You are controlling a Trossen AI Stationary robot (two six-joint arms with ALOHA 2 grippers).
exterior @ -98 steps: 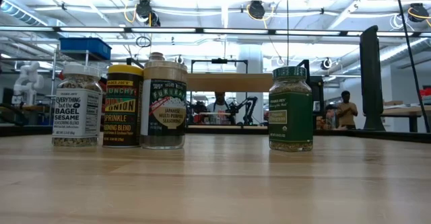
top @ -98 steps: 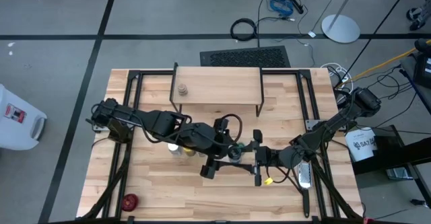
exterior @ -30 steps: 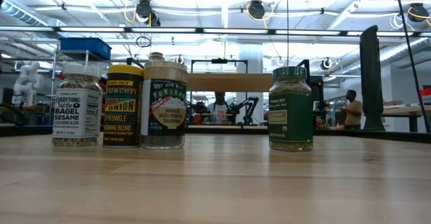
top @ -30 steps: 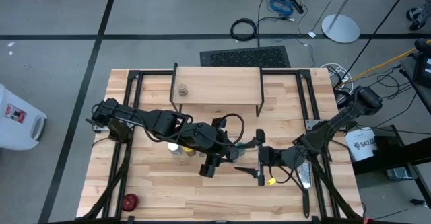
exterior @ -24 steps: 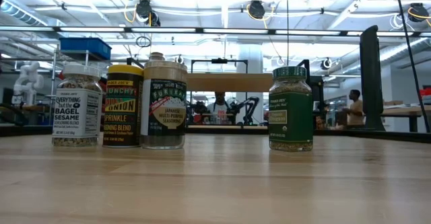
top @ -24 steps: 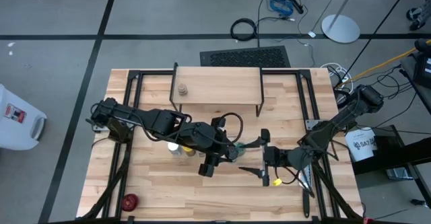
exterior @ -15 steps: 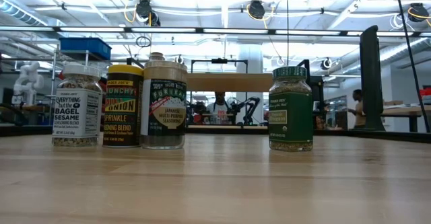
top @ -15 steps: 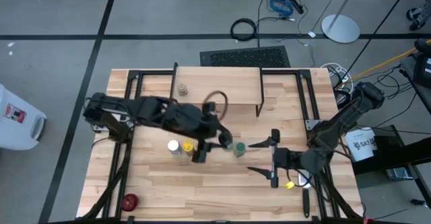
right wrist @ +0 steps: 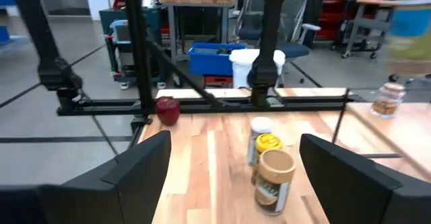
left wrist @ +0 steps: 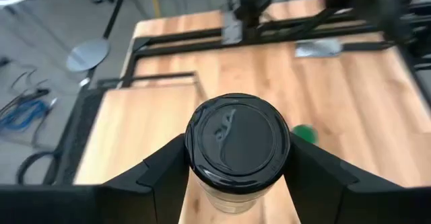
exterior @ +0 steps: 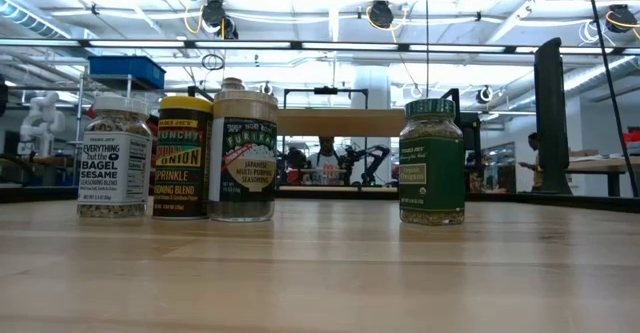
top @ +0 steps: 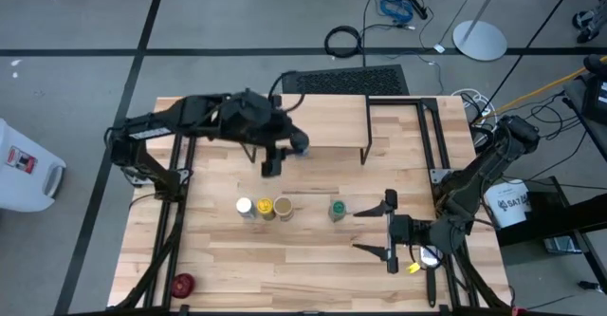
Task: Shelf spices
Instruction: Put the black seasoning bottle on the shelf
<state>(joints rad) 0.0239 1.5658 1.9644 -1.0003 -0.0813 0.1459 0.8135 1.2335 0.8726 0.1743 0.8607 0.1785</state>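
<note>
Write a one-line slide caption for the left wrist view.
Left pincer grips a dark-lidded clear jar above the wooden shelf.

Bright, even overhead light fills the scene, long ceiling strip lights glowing in the low view, and the pale wooden plank table (top: pixel 313 250) takes only soft, short shadows beside the jars. In the left wrist view the glossy black round jar lid (left wrist: pixel 237 141) carries a soft sheen, while the far top corner smears into blur. The right wrist view is hazy toward its far edge.
</note>
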